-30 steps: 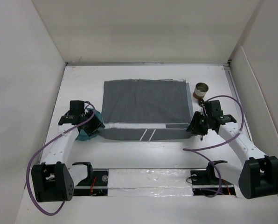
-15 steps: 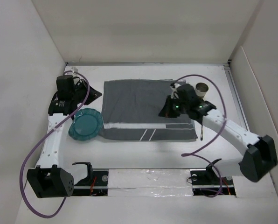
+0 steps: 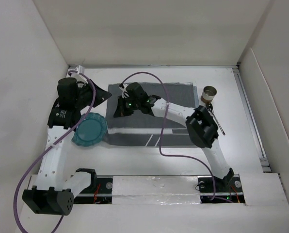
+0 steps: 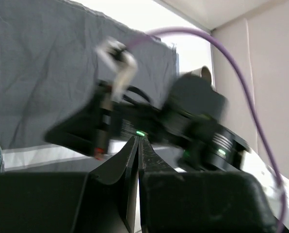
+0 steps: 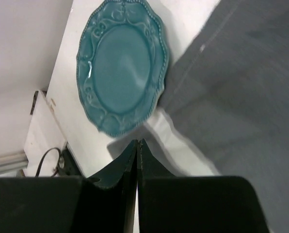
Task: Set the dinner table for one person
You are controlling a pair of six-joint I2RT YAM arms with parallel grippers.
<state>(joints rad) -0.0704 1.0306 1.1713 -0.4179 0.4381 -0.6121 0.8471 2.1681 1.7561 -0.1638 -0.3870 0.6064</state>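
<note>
The table (image 3: 149,158) is laid with a grey mat (image 3: 176,104), a teal plate (image 3: 89,130) set just beside it. The left gripper (image 4: 138,141) and right gripper (image 5: 136,143) are clenched empty.

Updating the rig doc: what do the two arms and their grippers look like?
Both arms match: the left arm and right arm have white link shells with black joint housings. A purple cable loops along each. The left gripper and right gripper have black fingers tapering to thin tips. Small green lights glow near the right wrist.
</note>
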